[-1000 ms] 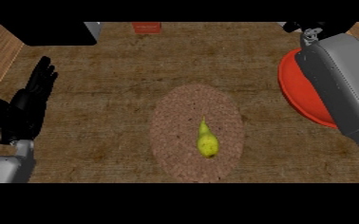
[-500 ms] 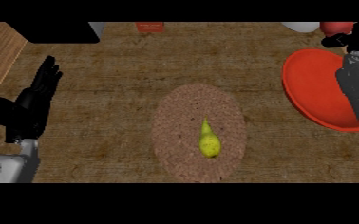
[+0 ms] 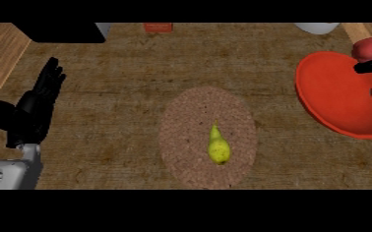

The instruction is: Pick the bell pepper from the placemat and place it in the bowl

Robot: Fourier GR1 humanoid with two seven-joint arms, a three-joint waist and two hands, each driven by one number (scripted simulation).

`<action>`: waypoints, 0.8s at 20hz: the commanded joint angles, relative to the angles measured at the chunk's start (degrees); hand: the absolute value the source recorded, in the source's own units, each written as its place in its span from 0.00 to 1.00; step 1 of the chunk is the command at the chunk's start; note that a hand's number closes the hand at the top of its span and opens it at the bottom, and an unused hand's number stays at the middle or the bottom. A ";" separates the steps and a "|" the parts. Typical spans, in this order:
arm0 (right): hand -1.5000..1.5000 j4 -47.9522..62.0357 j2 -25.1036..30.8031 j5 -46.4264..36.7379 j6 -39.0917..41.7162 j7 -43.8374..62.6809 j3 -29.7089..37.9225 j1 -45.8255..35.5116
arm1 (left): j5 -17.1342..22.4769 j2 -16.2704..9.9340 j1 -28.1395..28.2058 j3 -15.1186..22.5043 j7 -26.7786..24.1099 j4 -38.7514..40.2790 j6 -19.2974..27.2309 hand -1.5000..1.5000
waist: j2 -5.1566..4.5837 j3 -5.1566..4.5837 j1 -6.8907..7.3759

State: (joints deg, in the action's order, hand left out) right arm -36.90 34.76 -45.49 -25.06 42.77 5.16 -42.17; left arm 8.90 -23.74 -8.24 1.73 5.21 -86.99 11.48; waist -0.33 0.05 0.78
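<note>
A yellow-green bell pepper (image 3: 219,147), narrow at its far end, lies on the right half of the round brown woven placemat (image 3: 190,142) in the middle of the counter. The red bowl (image 3: 330,96) stands at the right edge, partly cut off. My left hand (image 3: 35,109) rests open at the left edge with its fingers pointing up, far from the pepper. Of my right hand only a small dark piece (image 3: 361,68) shows at the right edge, over the bowl's far rim, beside a dark red rounded shape (image 3: 363,49). Nothing touches the pepper.
An orange-red box (image 3: 158,27) and a white object (image 3: 317,27) sit along the counter's back edge. A black block (image 3: 62,32) fills the back left corner. A lighter wooden strip (image 3: 10,49) runs down the far left.
My right forearm has pulled away to the right and out of view, uncovering most of the red bowl. The pepper and my left hand have stayed in place.
</note>
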 commanded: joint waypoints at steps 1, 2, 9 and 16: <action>0.00 4.44 -0.28 5.63 2.01 -2.24 5.14 0.95 | 0.21 -1.26 0.16 -1.30 0.93 -1.00 -1.28 0.50 | 0.10 0.03 0.00; 0.00 8.62 -1.91 5.30 -1.98 -6.11 5.62 1.01 | -1.86 0.46 -2.01 -0.01 0.37 0.27 0.41 0.50 | -0.22 0.07 0.34; 0.00 3.67 -0.91 16.20 -3.24 -24.62 13.87 5.34 | -1.29 1.01 0.24 -1.64 -0.19 0.10 -0.34 0.50 | 0.09 0.09 -0.31; 0.00 -10.68 -4.45 32.02 -10.32 -35.95 27.32 7.40 | -0.73 0.55 0.88 -2.85 0.05 1.14 -0.67 0.50 | 0.78 0.06 -2.75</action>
State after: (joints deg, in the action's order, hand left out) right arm -41.68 32.07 -20.79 -32.77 12.52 26.45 -35.72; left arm 8.11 -23.56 -7.24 -0.66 5.49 -87.13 10.71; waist 0.31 0.15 -1.15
